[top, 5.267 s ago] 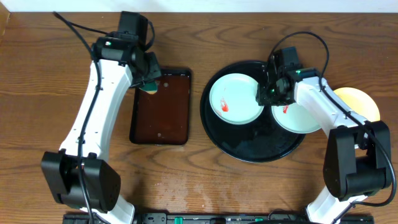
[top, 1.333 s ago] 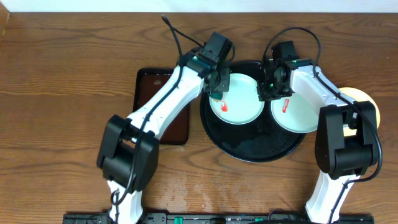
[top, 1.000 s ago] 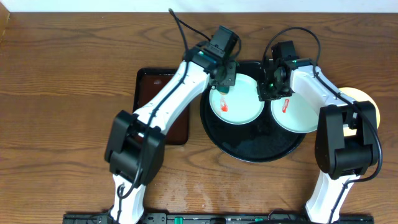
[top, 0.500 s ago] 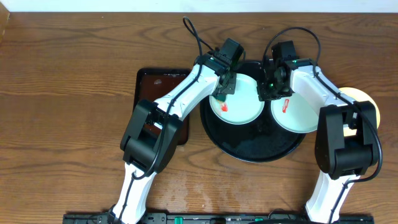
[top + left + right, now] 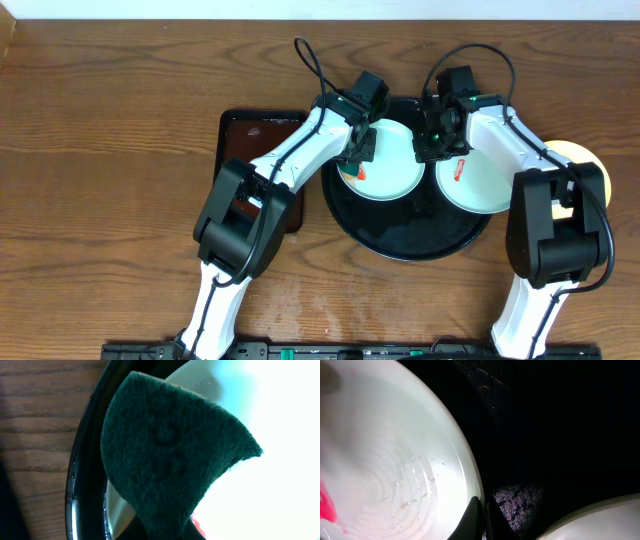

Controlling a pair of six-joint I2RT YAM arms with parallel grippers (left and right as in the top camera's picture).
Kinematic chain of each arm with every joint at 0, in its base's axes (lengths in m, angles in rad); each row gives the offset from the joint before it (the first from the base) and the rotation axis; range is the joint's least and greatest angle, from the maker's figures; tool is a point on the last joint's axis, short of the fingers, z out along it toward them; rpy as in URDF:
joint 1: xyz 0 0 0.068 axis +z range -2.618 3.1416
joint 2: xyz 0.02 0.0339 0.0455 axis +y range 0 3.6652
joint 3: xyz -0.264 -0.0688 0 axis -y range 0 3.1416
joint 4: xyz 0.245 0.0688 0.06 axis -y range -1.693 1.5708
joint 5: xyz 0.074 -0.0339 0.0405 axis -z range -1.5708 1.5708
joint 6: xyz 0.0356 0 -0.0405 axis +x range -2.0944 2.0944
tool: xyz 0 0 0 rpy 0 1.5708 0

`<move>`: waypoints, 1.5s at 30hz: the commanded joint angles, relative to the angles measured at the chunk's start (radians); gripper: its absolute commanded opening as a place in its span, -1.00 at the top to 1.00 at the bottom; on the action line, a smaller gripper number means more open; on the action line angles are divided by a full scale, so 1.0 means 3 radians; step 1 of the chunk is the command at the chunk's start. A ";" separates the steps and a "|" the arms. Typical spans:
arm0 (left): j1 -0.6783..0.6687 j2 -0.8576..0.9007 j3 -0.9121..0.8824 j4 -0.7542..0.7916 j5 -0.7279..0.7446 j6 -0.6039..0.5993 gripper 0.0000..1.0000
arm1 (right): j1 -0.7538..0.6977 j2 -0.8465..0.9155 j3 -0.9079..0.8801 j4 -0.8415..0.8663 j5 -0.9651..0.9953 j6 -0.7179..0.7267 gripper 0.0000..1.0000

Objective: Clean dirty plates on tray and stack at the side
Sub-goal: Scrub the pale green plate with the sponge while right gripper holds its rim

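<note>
Wooden table (image 5: 100, 100), scrubbing step on tray (image 5: 400, 242). Gripping sponge (image 5: 165, 460) in clenched left end effector (image 5: 362, 148) over plate (image 5: 395, 165), apparently pinching its rim with right end effector (image 5: 481, 512). Next: press onto red smear (image 5: 361, 172).

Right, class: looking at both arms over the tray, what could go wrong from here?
1. The right gripper pinches only the rim of the plate; a hard push from the sponge might slide or tip it.
2. The neighbouring plate lies close by, partly over the rim of the tray, so a knock could shift it off.
3. The sponge may spread the red smear rather than lift it.
</note>
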 commanded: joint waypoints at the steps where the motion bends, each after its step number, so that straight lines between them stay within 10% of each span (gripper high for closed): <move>1: 0.0010 0.0013 -0.0062 -0.0058 0.0085 -0.0126 0.85 | 0.0020 -0.0088 0.0009 -0.0009 0.0053 -0.0025 0.98; 27: -0.0117 0.0201 -0.0062 0.0020 0.0439 -0.0270 0.84 | 0.0020 -0.0088 0.0009 -0.0017 0.0053 0.0025 0.98; 45: -0.0117 0.0259 -0.0062 0.0650 -0.0401 -0.0004 0.83 | 0.0020 -0.0088 0.0009 -0.0018 0.0053 0.0024 0.98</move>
